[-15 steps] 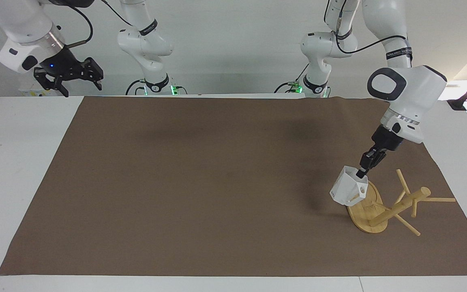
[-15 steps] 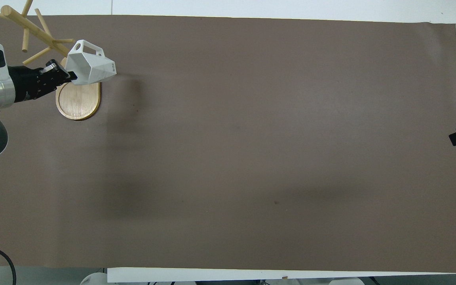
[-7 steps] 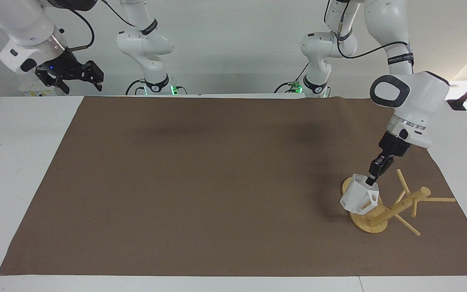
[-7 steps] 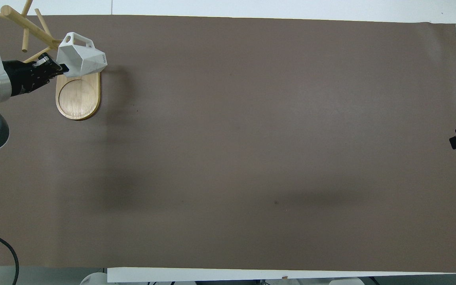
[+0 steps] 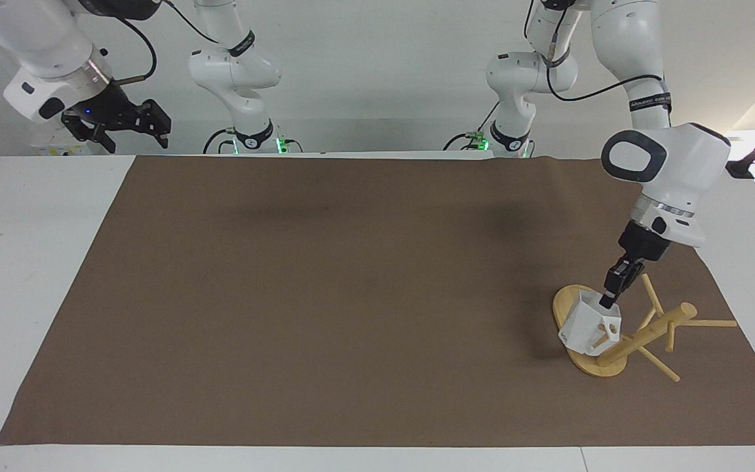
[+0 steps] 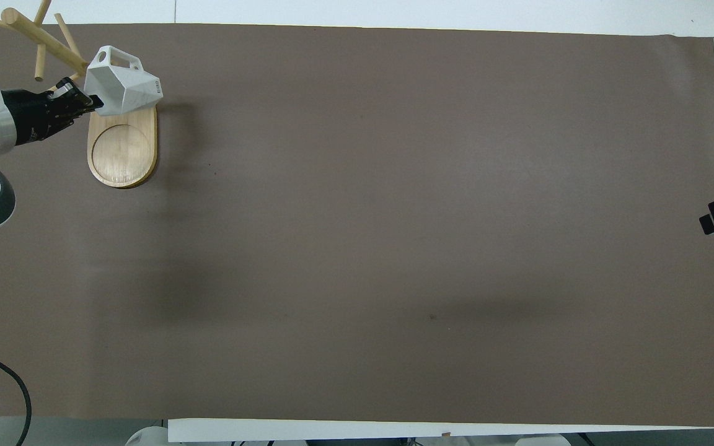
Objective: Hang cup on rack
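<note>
My left hand (image 5: 608, 303) is clamped on the rim of the cup (image 5: 591, 324), low over the rack (image 5: 639, 334) base — its handle hole faces the slanted post — my right hand (image 5: 125, 124) waits apart.

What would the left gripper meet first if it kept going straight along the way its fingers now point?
The left gripper points down at the cup it grips by the rim; straight on, the rack base lies under the cup, though depth is uncertain.
</note>
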`<state>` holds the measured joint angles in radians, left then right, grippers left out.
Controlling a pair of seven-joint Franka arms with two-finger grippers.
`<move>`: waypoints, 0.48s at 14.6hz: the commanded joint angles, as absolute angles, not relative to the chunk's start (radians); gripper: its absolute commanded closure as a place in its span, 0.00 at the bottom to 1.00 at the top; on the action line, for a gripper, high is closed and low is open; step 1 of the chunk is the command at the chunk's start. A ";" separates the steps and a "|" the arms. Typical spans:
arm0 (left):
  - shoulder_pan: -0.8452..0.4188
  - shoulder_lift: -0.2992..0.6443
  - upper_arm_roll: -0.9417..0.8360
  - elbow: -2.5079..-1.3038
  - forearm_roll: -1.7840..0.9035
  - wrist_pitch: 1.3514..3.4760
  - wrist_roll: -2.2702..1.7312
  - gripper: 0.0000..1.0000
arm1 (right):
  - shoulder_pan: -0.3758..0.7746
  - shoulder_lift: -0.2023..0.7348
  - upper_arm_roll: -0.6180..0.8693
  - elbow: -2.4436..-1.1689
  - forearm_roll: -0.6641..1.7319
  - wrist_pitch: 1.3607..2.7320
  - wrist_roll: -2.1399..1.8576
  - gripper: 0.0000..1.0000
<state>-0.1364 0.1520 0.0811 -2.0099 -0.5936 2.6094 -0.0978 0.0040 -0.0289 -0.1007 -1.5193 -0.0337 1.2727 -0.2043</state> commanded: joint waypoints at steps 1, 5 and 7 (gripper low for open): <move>-0.124 0.166 0.080 -1.988 -0.597 2.635 -0.061 0.30 | 0.006 -0.041 -0.104 -1.539 -0.035 1.270 -0.196 0.00; -0.107 0.170 0.081 -1.959 -0.581 2.622 -0.078 0.00 | 0.008 -0.041 -0.104 -1.539 -0.035 1.272 -0.198 0.00; -0.103 0.135 0.086 -1.956 -0.580 2.541 -0.075 0.00 | 0.011 -0.041 -0.104 -1.539 -0.035 1.270 -0.198 0.00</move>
<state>-0.1190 0.1563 0.0881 -1.9795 -0.5905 2.6111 -0.0836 0.0044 -0.0289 -0.1008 -1.5210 -0.0337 1.2727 -0.2043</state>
